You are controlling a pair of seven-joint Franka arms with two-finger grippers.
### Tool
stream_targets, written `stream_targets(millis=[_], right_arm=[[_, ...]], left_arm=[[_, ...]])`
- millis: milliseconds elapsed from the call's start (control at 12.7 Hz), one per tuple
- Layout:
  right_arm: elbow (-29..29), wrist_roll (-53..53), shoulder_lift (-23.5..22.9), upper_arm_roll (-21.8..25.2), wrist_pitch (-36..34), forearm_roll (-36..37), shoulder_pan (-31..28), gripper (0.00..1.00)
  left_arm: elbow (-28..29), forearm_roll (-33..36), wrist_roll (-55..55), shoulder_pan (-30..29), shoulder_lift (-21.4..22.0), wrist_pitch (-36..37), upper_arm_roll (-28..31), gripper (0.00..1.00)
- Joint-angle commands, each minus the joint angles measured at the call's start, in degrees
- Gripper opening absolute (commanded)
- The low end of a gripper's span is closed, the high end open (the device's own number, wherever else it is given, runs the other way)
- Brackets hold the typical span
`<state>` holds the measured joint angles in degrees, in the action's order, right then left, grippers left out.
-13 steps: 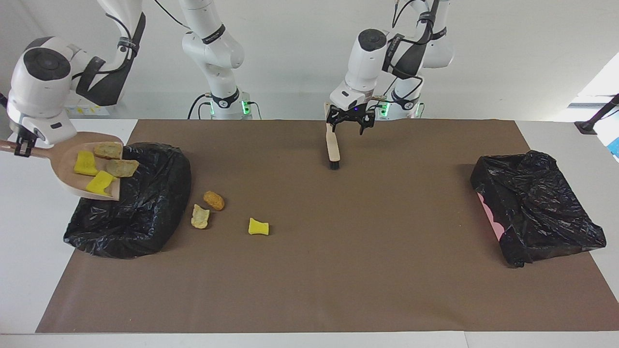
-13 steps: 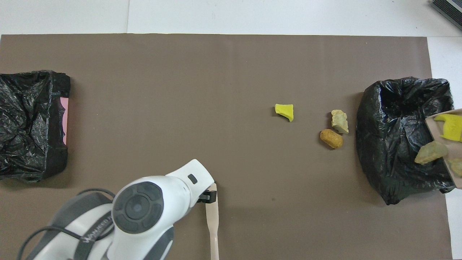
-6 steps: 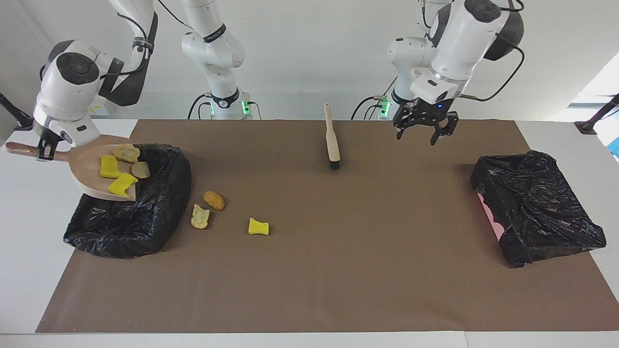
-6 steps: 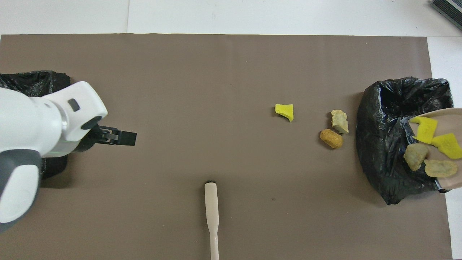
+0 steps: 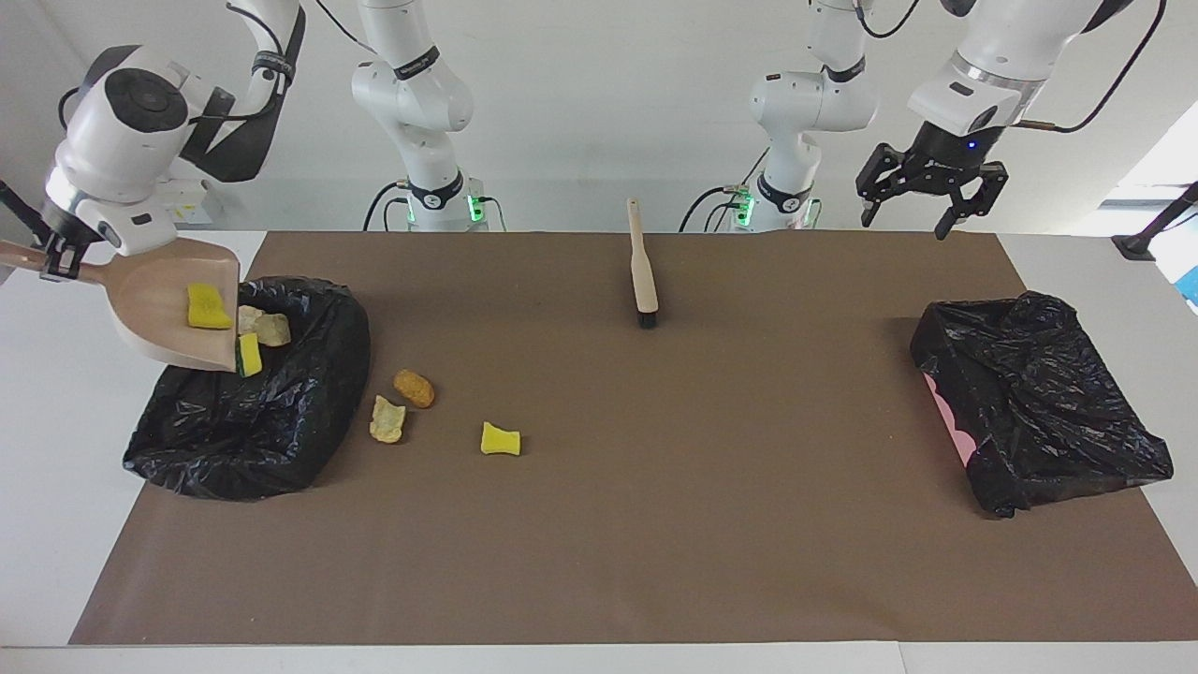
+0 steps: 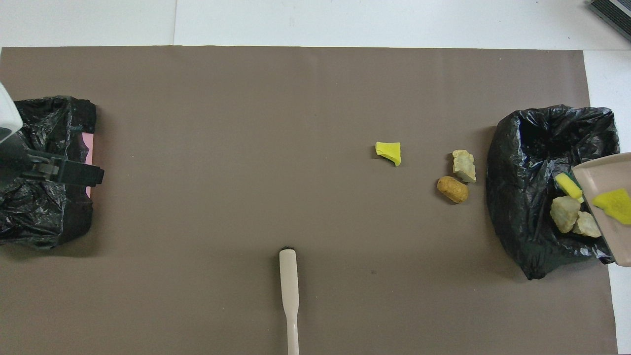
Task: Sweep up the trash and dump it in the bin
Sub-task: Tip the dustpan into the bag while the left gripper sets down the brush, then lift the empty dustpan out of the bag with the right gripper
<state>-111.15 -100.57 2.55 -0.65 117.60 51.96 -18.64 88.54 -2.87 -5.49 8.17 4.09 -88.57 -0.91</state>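
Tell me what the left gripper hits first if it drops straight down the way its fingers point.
Probably the bare brown mat beside the black bag-lined bin at the left arm's end: overhead, the open left gripper only seems to hang over the bin's edge, though its height makes the exact landing spot uncertain.

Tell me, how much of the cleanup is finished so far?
Roughly half. The right pincer tips the dustpan over the black bin bag: three scraps are tumbling in, one yellow sponge clings to the pan. Three scraps lie unswept on the mat beside the bag. The brush lies on the mat; the left pincer hangs open.
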Motion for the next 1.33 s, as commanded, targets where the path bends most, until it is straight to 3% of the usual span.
stream_targets(millis=[0,157,549,863,1255], right_arm=[[-1.7,0.9,1.9,0.2,0.3,2.4,-0.6,0.0],[-1.4,-0.6,2.8,0.3,3.1,4.1,-3.4,0.0],[-1.5,1.1,3.6,-1.1,-0.1,3.0,0.6,0.0],[1.7,4.1,3.7,-1.2,-8.4,-6.1,9.3,0.0],[2.1,6.8,3.3,-1.9,-8.6,-19.6,11.3,0.0]], left_arm=[[-7.4,1.2,-0.7,-1.5,-4.6,4.1,-0.4,1.0],[-7.6,1.2,-0.8,-3.3,-4.9,4.1,-1.2,1.0],[-6.5,1.3,-0.8,-3.3,-3.3,4.3,-1.0,1.0],[-4.9,1.4,-0.7,-3.3,-2.4,4.8,-0.9,1.0],[-4.6,1.3,-0.6,-3.3,-2.0,5.9,-1.0,1.0]])
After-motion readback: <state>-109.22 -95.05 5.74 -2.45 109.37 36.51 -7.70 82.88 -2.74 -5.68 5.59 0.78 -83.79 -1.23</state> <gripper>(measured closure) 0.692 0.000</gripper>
